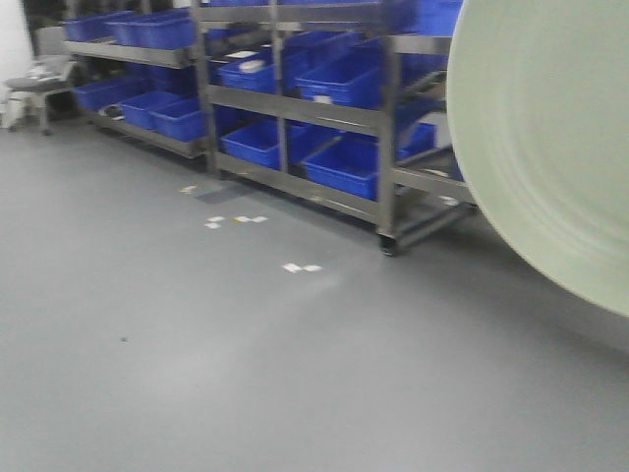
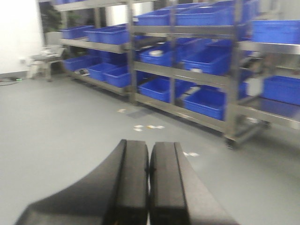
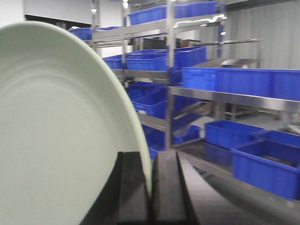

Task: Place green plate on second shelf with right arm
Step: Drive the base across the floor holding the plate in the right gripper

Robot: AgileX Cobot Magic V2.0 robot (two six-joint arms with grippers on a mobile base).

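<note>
right gripper clamped on rim of the green plate, standing on edge, shelves ahead; left gripper pinched together, empty.

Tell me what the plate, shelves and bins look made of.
Plate: pale green, matte, faint concentric rings; ceramic or melamine, cannot tell which. Shelves: grey metal, probably steel, with bright glints on the beams. Bins: blue plastic, judging by the uniform colour and moulded rims.

Left hand closed, empty; right hand pinches rim of green plate.
</note>
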